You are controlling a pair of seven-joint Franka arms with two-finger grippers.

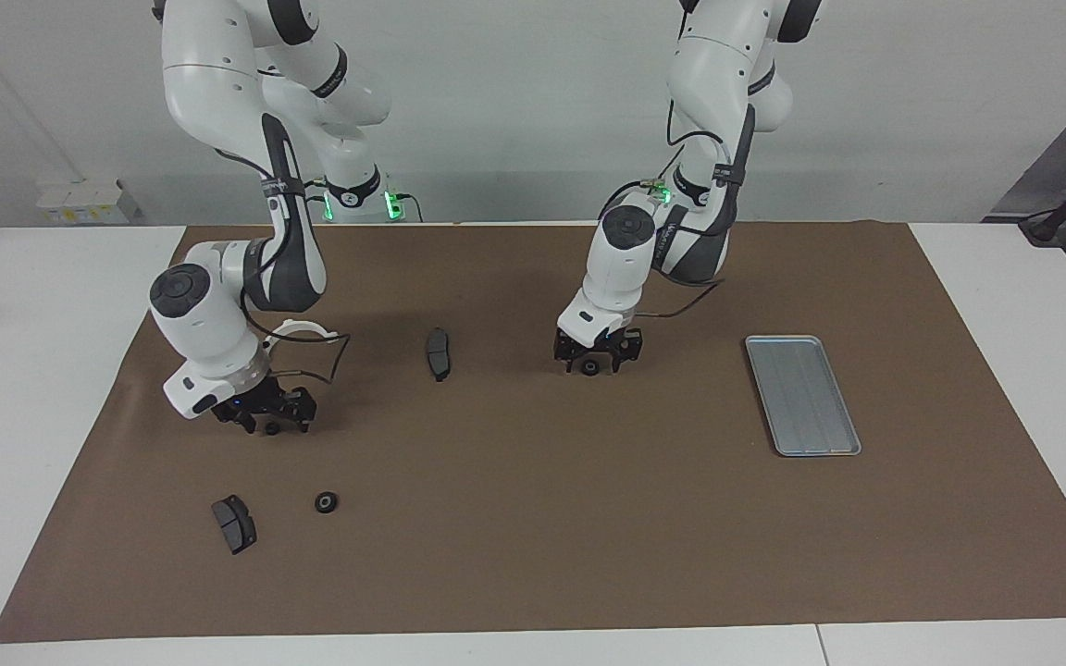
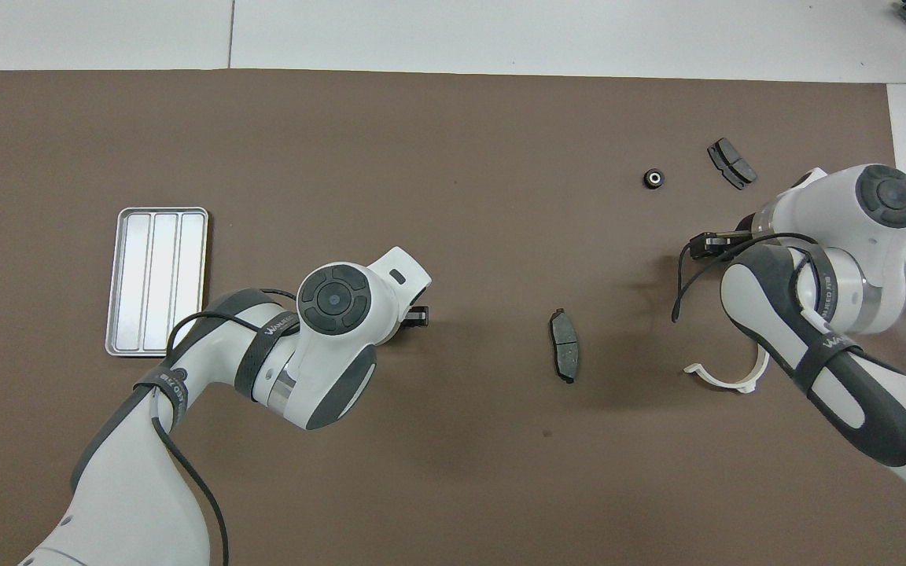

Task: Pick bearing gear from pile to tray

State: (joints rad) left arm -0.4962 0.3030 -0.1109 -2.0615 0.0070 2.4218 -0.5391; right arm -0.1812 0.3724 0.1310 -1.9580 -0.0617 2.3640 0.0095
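Note:
Small black ring-shaped bearing gears lie scattered on the brown mat. My left gripper is down at the mat, open, straddling one bearing gear mid-table. My right gripper is also low and open, with another bearing gear between its fingers. A third bearing gear lies free, farther from the robots. The silver tray sits bare toward the left arm's end. In the overhead view the arms hide both straddled gears, and only parts of the left gripper and right gripper show.
A dark brake pad lies between the two grippers. Another brake pad lies beside the free gear. A white half-ring bracket sits near the right arm's wrist, nearer the robots.

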